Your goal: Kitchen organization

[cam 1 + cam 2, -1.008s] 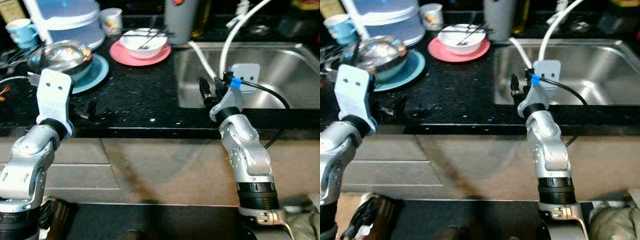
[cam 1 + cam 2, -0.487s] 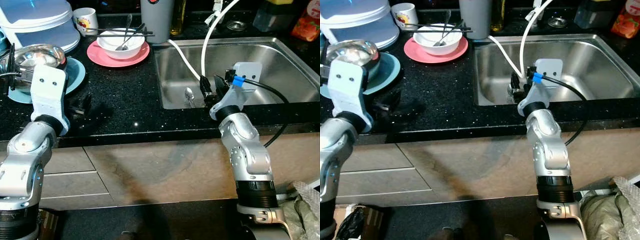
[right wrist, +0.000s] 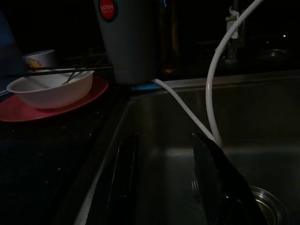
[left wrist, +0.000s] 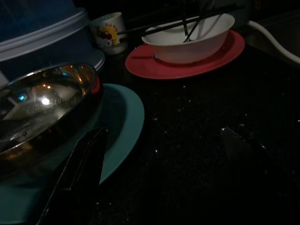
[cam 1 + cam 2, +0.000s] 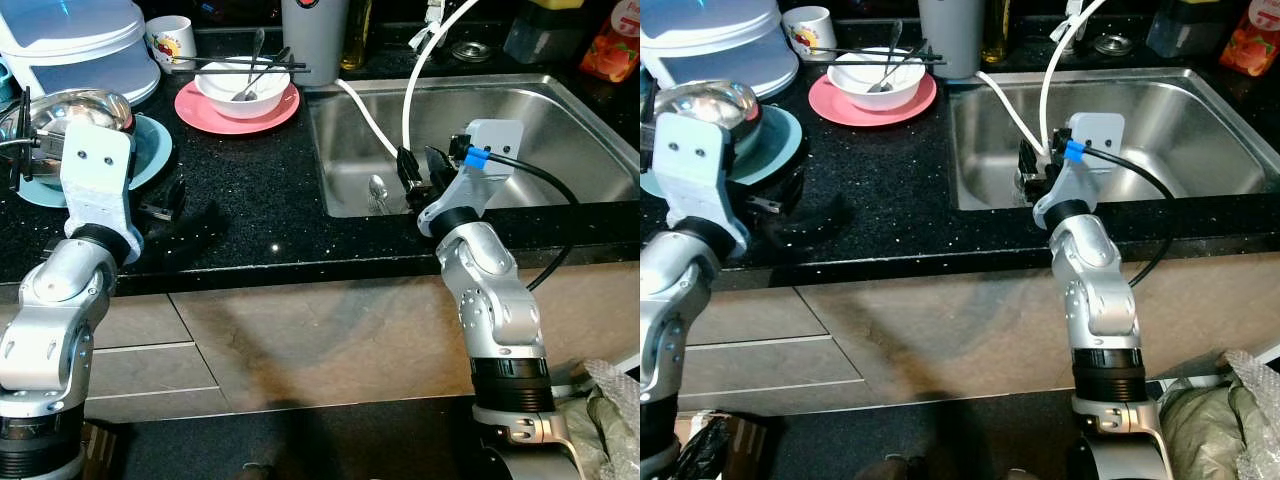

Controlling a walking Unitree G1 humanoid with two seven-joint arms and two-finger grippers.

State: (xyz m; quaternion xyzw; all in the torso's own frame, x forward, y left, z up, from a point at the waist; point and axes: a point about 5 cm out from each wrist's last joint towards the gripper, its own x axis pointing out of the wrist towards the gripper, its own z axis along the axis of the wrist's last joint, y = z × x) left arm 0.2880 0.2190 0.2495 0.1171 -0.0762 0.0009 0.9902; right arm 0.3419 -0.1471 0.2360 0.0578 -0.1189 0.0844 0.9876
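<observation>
In the eye views, a black counter (image 5: 260, 180) was seen beside a steel sink (image 5: 560, 130). The left gripper (image 5: 165, 205) was held low over the counter, just beside a teal plate (image 5: 155, 150) bearing a steel bowl (image 5: 70, 110). The right gripper (image 5: 418, 175) was poised at the sink's front left edge, with a spoon (image 5: 378, 190) lying below it in the basin.

In the left wrist view, the fingers (image 4: 79, 183) were seen spread apart, gripping nothing; a white bowl (image 4: 187, 42) with chopsticks was set on a pink plate (image 4: 154, 68), with a small cup (image 4: 108, 30) behind.

In the right wrist view, the fingers (image 3: 124, 178) were parted and empty above the basin, with white hoses (image 3: 211, 93) and a grey tumbler (image 3: 126, 37) beyond.
</observation>
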